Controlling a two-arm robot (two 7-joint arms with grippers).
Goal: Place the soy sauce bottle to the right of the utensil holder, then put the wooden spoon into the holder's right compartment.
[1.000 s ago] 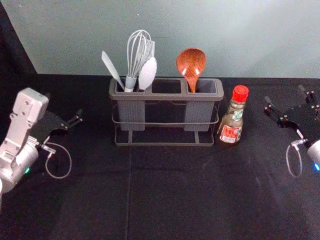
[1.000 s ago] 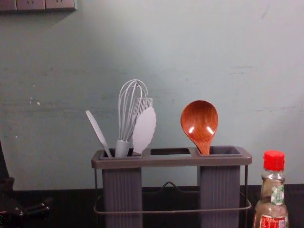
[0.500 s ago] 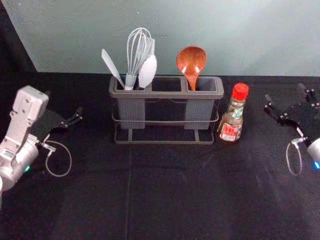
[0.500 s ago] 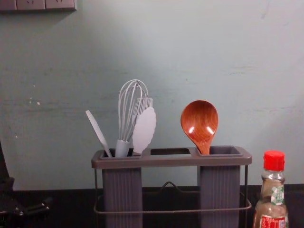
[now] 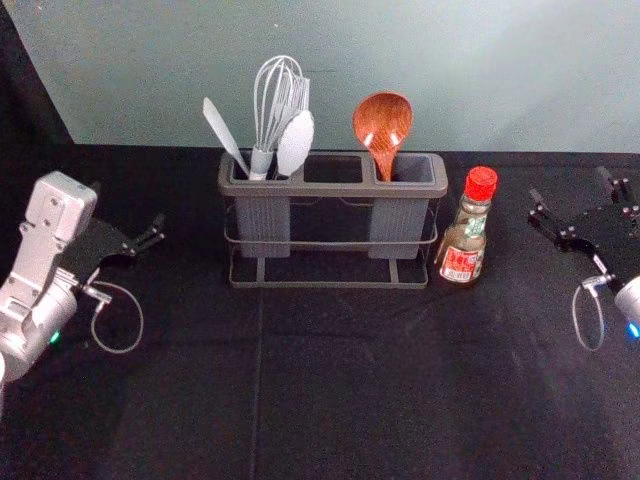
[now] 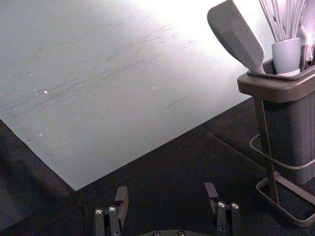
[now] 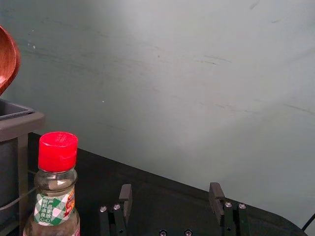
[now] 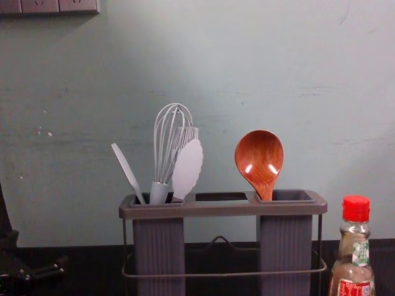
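Soy sauce bottle (image 5: 464,243), clear and red-capped, stands right of the gray plastic utensil holder (image 5: 333,189); glossy brown wooden spoon (image 5: 382,124) fills its right compartment, black left gripper (image 5: 128,208) and right gripper (image 5: 569,185) flanking, fingers spread.

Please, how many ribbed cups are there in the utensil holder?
2: the left cup holds the whisk and other pale utensils, and the right cup holds the wooden spoon. Between them, the utensil holder has no cup.

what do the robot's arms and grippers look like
The left arm is silvery with a boxy section and a green light; the right arm shows a pale section and a blue light. Each has a thin looped cable. The left gripper and right gripper are black with silvery screws.
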